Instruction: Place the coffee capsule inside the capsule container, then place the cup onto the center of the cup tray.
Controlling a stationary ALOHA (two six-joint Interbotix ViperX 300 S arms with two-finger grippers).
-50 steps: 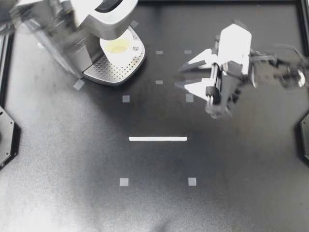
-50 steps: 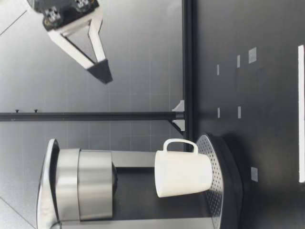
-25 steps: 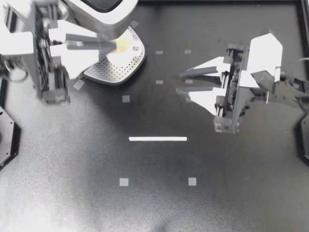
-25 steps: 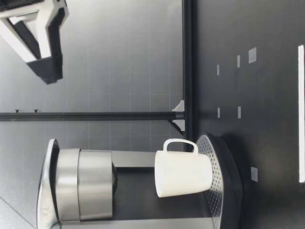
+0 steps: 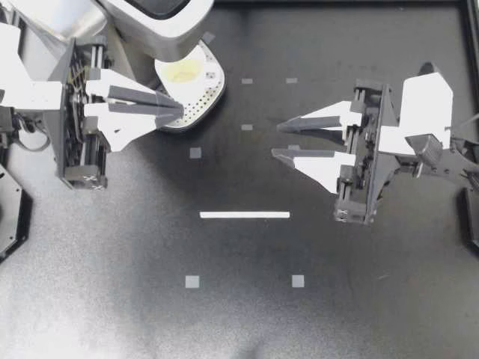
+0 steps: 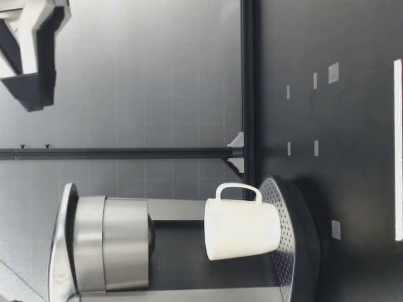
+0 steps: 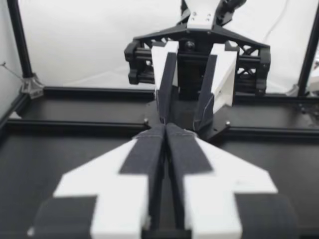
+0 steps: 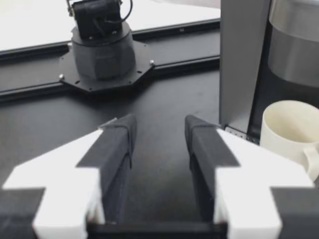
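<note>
Noted cup [image 5: 183, 72] upright on tray [image 5: 211, 93]. Judged it stiff, slick, breakable; best pinched at rim or handle. Saw left jaws closed empty, right jaws parted empty.

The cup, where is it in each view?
Top view: cup on the tray, under the coffee machine.
Low view: cup upright on that tray.
Left wrist view: absent.
Right wrist view: cup beside the machine.
Shared landmark: the coffee machine.

No text, number or sign can be read; the table [image 5: 239, 321] bears only blank white tape marks [image 5: 245, 215].
</note>
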